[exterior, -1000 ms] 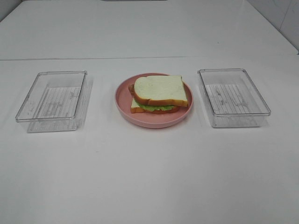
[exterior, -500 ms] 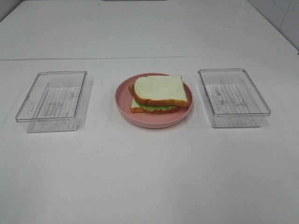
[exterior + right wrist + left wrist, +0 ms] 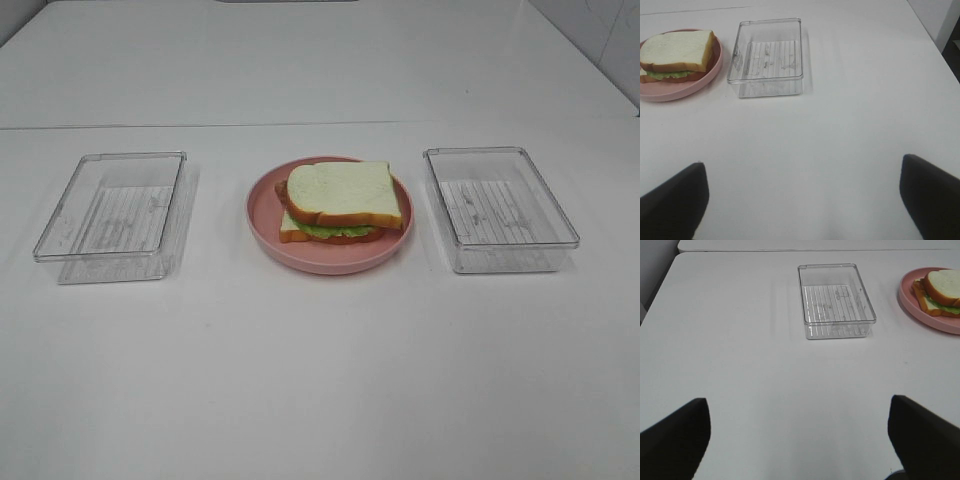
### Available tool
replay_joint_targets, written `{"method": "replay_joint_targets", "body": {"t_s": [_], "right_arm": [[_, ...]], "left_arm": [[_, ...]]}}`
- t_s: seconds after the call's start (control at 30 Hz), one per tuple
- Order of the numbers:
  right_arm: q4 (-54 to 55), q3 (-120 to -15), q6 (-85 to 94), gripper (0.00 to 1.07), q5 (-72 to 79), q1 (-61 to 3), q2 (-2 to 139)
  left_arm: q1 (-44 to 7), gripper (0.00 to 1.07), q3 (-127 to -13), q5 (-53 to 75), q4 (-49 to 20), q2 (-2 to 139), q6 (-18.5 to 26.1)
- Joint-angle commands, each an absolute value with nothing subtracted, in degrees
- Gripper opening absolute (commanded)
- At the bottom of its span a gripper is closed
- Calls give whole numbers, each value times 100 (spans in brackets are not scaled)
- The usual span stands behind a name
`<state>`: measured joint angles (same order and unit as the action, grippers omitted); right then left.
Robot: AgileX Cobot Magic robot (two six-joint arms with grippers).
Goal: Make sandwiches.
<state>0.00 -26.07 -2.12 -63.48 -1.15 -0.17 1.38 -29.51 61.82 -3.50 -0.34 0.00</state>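
The sandwich is found stacked on the pink plate (image 3: 262,215) at the table's centre, lettuce showing between two bread slices; assembly is judged complete. A clear tray (image 3: 110,214) is set on the plate's left and another clear tray (image 3: 498,207) on its right, both emptied, presumably as ingredient sources. The left gripper (image 3: 800,440) and right gripper (image 3: 802,200) are held high over bare table (image 3: 320,380), well apart from the plate, jaws spread wide, nothing grasped.
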Motion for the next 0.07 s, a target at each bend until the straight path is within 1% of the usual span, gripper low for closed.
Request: {"method": "replay_joint_targets", "body": {"t_s": [0.03,0.07], "right_arm": [[0,-2590,-183,98,-6303,-109,-155],[0,-2590,-183,98,-6303,-109,-155]], "left_arm": [[97,91,-2951,6159,-332,-143,0],[97,91,-2951,6159,-332,-143,0]]}}
